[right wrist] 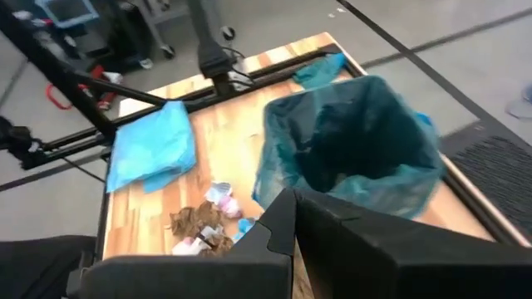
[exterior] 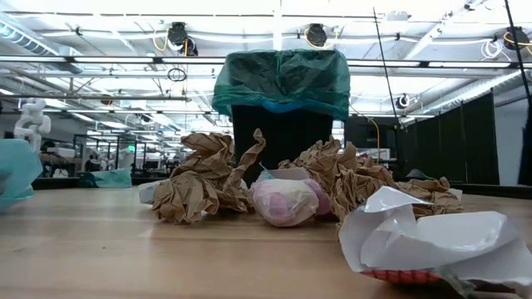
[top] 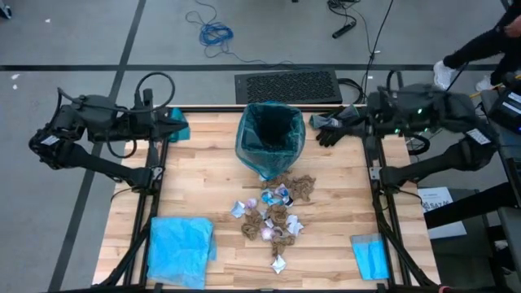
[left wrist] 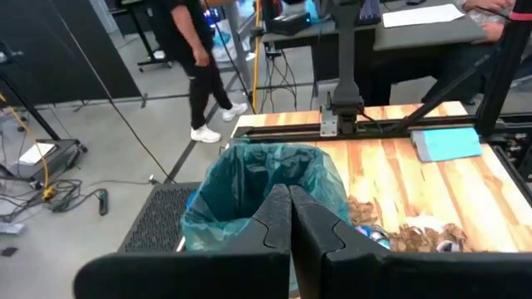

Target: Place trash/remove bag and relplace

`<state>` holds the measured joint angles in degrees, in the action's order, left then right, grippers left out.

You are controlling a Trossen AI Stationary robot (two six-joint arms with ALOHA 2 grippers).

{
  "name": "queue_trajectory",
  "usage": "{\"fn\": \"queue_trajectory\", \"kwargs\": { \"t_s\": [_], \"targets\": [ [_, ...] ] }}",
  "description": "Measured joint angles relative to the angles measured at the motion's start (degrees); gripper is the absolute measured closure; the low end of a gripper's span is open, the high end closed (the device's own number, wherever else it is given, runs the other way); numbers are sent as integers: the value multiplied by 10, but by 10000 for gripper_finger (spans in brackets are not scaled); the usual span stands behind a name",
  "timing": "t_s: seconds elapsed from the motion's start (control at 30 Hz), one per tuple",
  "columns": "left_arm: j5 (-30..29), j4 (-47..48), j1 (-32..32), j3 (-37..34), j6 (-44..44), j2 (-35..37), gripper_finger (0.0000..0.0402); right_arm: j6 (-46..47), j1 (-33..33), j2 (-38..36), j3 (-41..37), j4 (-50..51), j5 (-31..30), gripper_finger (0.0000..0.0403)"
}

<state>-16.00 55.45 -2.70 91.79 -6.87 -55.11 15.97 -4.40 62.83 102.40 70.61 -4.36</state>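
High view showed a wooden worktop [top: 203,163] from above, with a bin lined by the dark teal bag [top: 270,134] standing at the middle of its far edge. The trash [top: 273,212], brown paper wads mixed with white and blue wrappers, lay scattered just in front of the bin, toward the near side. A folded sky-blue replacement bag [top: 181,251] rested at the near left corner, a small blue cloth [top: 370,256] at the near right, and black gloves [top: 334,129] lay beside the bin on its right. The left hand [top: 175,124] waited at the far left edge and the right hand [top: 358,122] at the far right edge, both raised and about equally far from the scraps, which lay inward and toward the near side from each. Low view looked level across the worktop: crumpled brown wads [exterior: 208,183] and a white wrapper [exterior: 424,237] filled the foreground, with the bag [exterior: 283,79] draped over the bin's rim behind them. Left wrist view showed the left hand [left wrist: 291,224] with its fingers pressed together, holding nothing, the lined bin [left wrist: 266,191] ahead of it. Right wrist view showed the right hand [right wrist: 295,220] likewise closed and empty, with the bin [right wrist: 357,141] and a few scraps [right wrist: 204,220] beyond. By judgement no piece had yet been binned.
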Motion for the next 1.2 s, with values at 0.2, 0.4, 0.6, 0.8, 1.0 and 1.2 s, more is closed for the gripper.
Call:
{"fn": "queue_trajectory", "kwargs": {
  "t_s": [0.2, 0.4, 0.6, 0.8, 1.0, 1.2],
  "targets": [
    [1, 71, 1, 18, 11, -13, 401, -3, 0, 73, 97, 91, 3, 403],
    [5, 172, 1, 17, 61, -26, 401, -2, 1, 108, 97, 138, 15, 403],
    [8, 191, 1, 17, 81, -28, 401, -2, 6, 133, 95, 140, 17, 403],
    [9, 191, 0, 17, 81, -28, 401, 12, 44, 135, 5, 99, 15, 403],
    [9, 191, 0, 17, 82, -28, 401, 60, 85, 122, -136, 41, 14, 403],
    [9, 191, 0, 17, 83, -28, 401, 101, 129, 112, -283, -67, 11, 403]
  ]
}}
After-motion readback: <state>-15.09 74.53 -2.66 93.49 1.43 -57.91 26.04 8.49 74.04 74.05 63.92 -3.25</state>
